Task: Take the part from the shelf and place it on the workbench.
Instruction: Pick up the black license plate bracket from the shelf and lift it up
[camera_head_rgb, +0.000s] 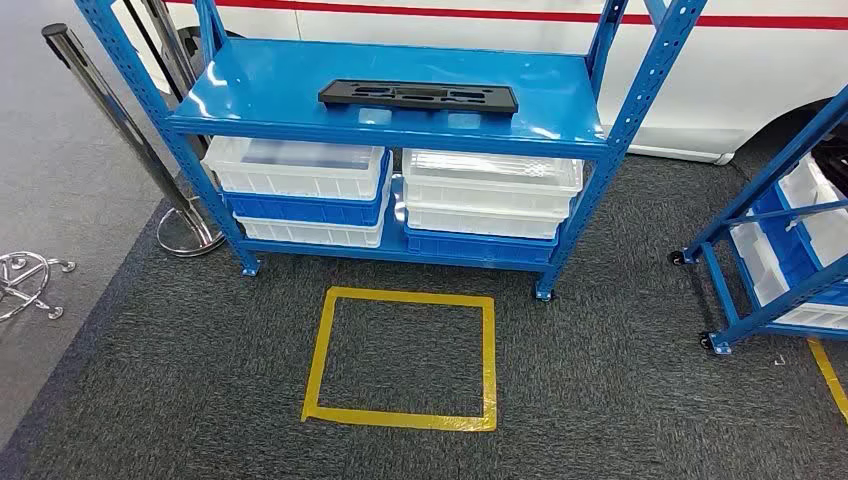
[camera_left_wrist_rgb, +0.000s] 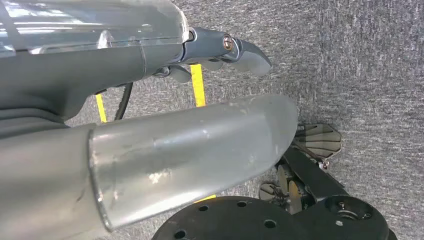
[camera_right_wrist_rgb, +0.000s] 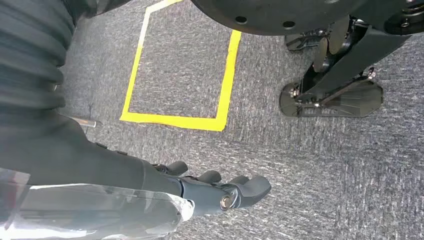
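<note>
**Fingers hang idle, the part lies untouched on the shelf**

Fingers (camera_right_wrist_rgb: 210, 176) of the right hand (camera_right_wrist_rgb: 220, 192) are loosely extended toward the carpet, apart and holding nothing; on the left hand (camera_left_wrist_rgb: 225, 52) the fingers (camera_left_wrist_rgb: 252, 57) likewise hold nothing, though the thumb's silver bulk hides how far they curl.

The part (camera_head_rgb: 418, 96), a flat black plastic panel with cut-outs, lies along the top deck of the blue shelf (camera_head_rgb: 250, 95), nearer the front edge than the back. Below it sit stacked white and blue bins (camera_head_rgb: 300, 180). A yellow tape square (camera_head_rgb: 405, 355) marks the carpet just in front of the shelf, and a second blue rack (camera_head_rgb: 780, 250) stands to the right.

Risks, as I judge them: stopping outside the square would leave the part at the limit of reach. Thin and flat, it offers little to grip, so fingers may push it backward on the slick painted deck. Long as it is, a one-sided grasp could let it tilt and slip, or clip a shelf upright on the way out.
</note>
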